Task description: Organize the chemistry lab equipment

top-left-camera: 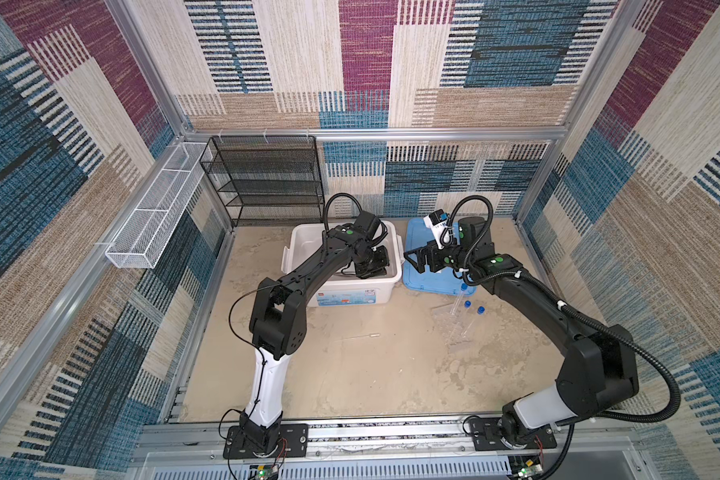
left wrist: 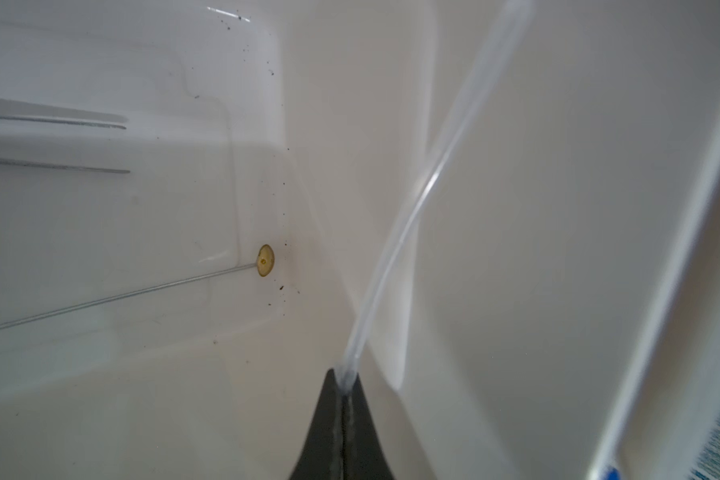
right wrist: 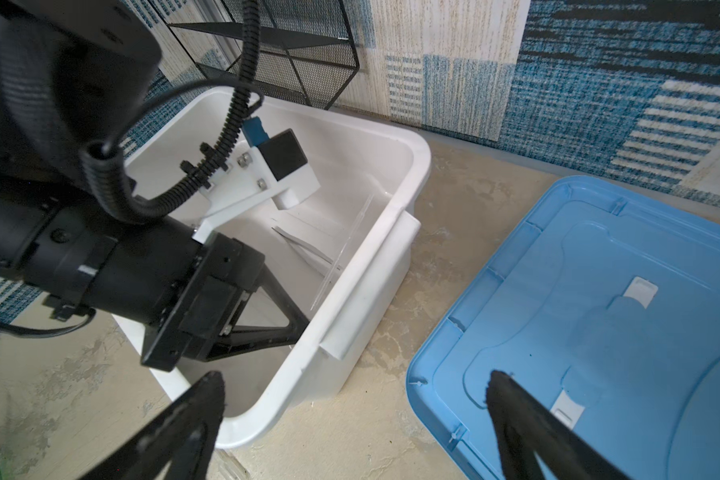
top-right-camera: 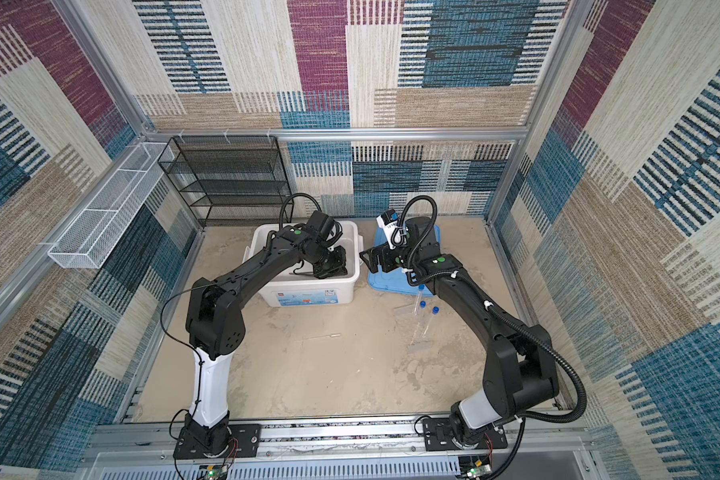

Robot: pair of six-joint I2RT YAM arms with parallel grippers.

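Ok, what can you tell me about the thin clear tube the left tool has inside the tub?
The thin clear tube is see-through and plastic-looking, narrow at the pinched end, widening toward its far end. The left tool is shut on that narrow end. The tube slants up inside the white tub, close along a side wall; contact with the wall can't be judged. The right wrist view shows it as a faint leaning line.
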